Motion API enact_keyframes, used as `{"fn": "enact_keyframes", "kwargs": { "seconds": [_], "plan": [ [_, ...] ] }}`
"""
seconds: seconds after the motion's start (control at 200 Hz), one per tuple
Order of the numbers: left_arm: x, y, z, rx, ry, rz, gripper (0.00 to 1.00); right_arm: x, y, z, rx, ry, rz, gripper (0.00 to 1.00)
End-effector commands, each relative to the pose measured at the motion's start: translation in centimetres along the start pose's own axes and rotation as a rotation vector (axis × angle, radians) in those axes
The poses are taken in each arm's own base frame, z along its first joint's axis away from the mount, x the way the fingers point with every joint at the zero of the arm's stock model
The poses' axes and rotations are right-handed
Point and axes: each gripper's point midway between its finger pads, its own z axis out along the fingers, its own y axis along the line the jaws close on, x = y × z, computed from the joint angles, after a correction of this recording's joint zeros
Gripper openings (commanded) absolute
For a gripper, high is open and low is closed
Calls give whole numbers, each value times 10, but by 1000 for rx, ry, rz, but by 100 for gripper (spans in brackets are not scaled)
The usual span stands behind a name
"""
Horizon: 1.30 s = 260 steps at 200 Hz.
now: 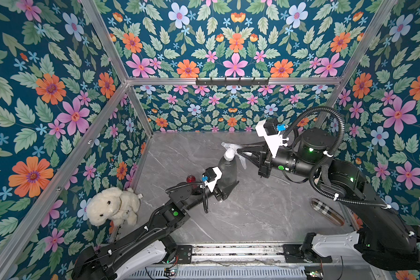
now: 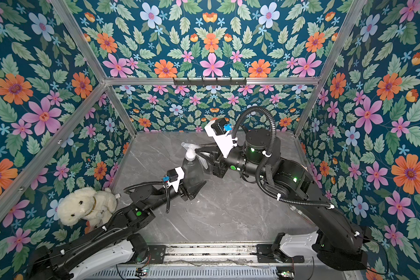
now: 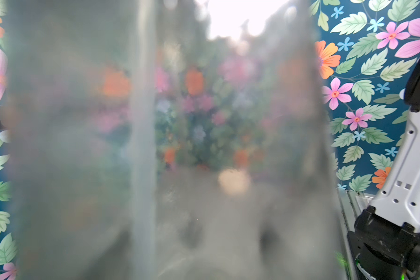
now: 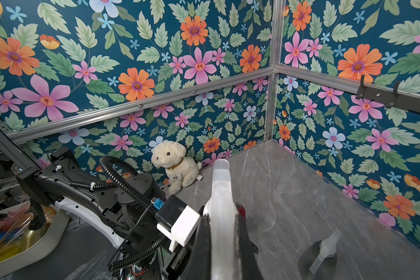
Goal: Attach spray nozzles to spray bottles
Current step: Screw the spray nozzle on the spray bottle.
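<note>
Black-fingered, the right gripper (image 1: 239,151) reaches in level with its jaws clamped on the translucent whitish spray nozzle (image 1: 229,151). From the right wrist camera, the two fingers (image 4: 199,247) flank the nozzle's body and the spout points away from them. The nozzle sits on the narrow neck of the grey bottle (image 1: 226,169), a smoky cone standing upright on the marbled tabletop (image 1: 240,218). Whether the collar is screwed home cannot be told.

Low on the grey bottle, the left gripper (image 1: 228,189) is closed on the wide base, one finger on either side. From the left wrist camera the bottle wall fills the view, and the pale dip tube (image 3: 143,145) runs straight inside it.

Just left of the grey bottle, partly hidden behind the left wrist, stands the small red bottle (image 1: 191,179). Well left of the grey bottle, in the corner, sits a cream plush dog (image 1: 112,206). Apart from the grey bottle, on the side toward the hook rail (image 4: 395,97), a second bottle (image 4: 308,261) stands with a whitish trigger head (image 4: 326,247) on top; only the right wrist camera shows it. Right of the grey bottle, partly under the right arm, a checked oval object (image 1: 327,212) lies on the tabletop.
</note>
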Motion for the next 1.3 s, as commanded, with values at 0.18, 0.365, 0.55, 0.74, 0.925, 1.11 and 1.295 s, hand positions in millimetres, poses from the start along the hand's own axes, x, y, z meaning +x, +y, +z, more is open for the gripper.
{"fn": "enact_keyframes", "kwargs": {
  "seconds": [0.18, 0.365, 0.55, 0.74, 0.925, 1.11, 1.295],
  "plan": [
    [-7, -5, 0, 28, -18, 29, 0, 16, -3, 2, 25, 178, 37, 0],
    [-8, -3, -1, 14, -20, 23, 0, 18, -2, 2, 16, 207, 38, 0],
    [-6, 0, 0, 1, -7, 21, 0, 17, 9, 0, -40, 202, 51, 0],
    [-4, 2, 2, -10, 2, 22, 0, 21, 17, 0, -89, 225, 59, 0],
    [-7, 1, -2, -6, -15, 23, 0, 29, 1, -2, 9, 272, 49, 0],
    [-11, -4, -5, 19, -35, 26, 0, 32, -8, 3, 53, 282, 46, 0],
    [-13, 1, -6, -10, -47, 20, 0, 34, 5, 10, -31, 295, 63, 0]
  ]
}}
